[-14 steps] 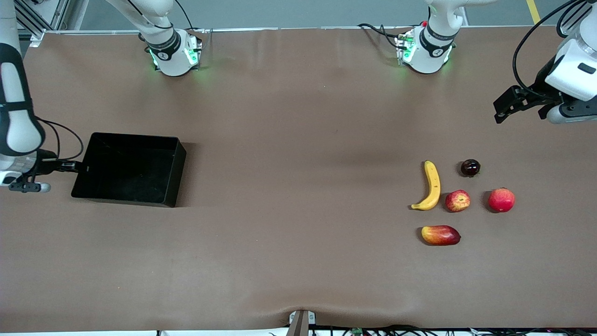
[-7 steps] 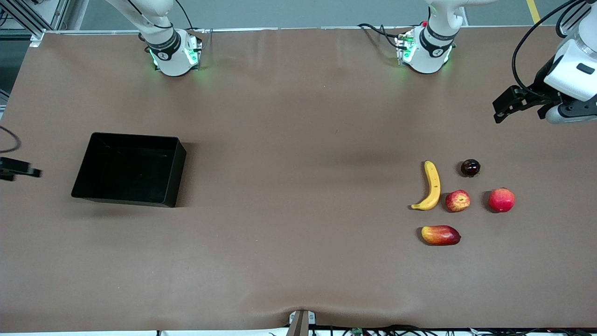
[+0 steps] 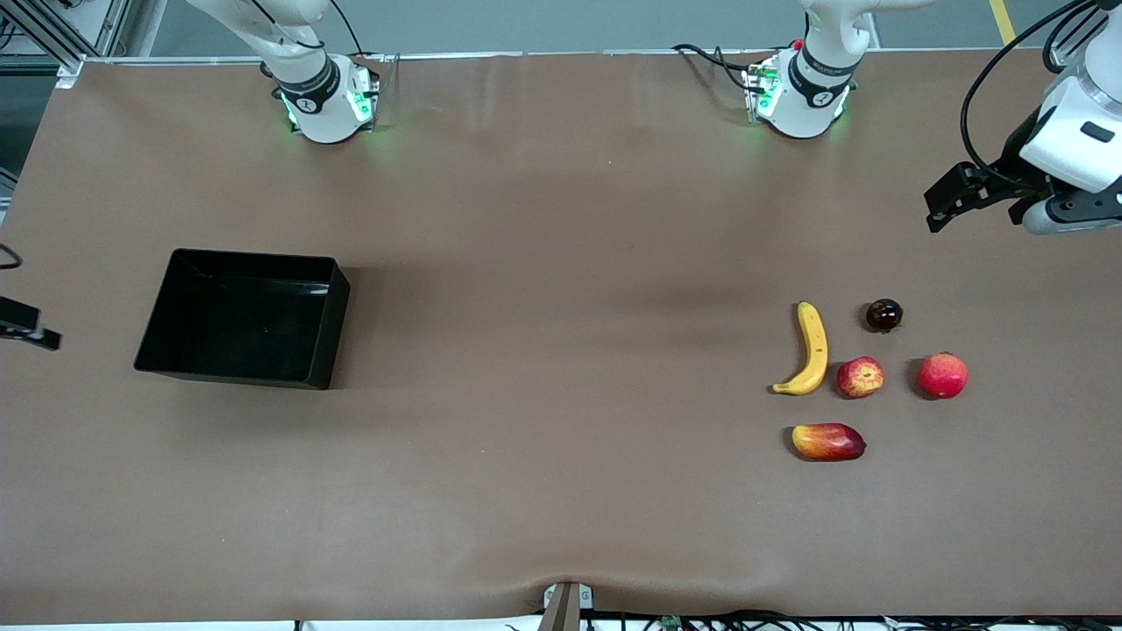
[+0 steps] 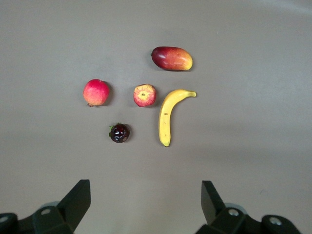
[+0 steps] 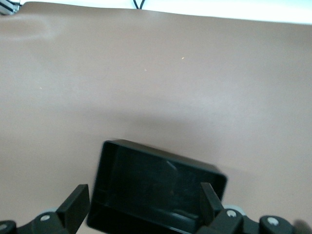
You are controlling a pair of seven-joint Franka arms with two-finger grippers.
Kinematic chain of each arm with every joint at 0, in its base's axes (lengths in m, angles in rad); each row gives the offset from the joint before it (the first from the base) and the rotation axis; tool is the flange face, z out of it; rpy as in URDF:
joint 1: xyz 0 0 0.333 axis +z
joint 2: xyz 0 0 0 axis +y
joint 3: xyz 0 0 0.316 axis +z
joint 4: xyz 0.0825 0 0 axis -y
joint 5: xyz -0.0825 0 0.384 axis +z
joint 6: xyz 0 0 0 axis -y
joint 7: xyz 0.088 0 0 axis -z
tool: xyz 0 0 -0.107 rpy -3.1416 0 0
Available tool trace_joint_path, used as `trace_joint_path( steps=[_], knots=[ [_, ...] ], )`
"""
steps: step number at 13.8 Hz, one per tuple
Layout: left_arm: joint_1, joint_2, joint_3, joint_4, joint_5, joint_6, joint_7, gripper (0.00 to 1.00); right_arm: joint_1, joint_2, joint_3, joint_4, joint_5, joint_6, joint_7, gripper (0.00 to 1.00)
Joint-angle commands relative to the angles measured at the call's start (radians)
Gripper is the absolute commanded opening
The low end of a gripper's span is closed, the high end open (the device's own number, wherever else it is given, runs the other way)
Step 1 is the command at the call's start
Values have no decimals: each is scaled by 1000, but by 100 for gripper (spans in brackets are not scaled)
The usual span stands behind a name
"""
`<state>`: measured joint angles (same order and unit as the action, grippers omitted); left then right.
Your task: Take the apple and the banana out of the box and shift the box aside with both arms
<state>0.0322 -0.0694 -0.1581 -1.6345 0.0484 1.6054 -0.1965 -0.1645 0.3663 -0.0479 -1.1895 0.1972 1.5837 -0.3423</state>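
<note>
Since a second ago my right gripper [image 3: 26, 326] has let go of the box [image 3: 243, 317] and pulled back toward the right arm's end of the table, fingers [image 5: 75, 204] spread apart. That box sits on the table [image 3: 561, 263], well apart from the banana [image 3: 811, 350] and apple [image 3: 860, 377], which lie just beside each other. My left gripper [image 3: 951, 197] hangs over the fruit with its fingers [image 4: 78, 202] spread wide.
</note>
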Motion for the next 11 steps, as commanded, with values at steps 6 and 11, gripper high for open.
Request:
trace_joint_path(
  steps=[6,11],
  knots=[
    [9,-10,9,1,-19,-4,-1,100,146,-306,0,-287,-111,-88,151,100],
    [6,-21,-6,-4,-24,-32,-4,100,155,-414,-6,-432,-159,-65,169,100]
  ],
)
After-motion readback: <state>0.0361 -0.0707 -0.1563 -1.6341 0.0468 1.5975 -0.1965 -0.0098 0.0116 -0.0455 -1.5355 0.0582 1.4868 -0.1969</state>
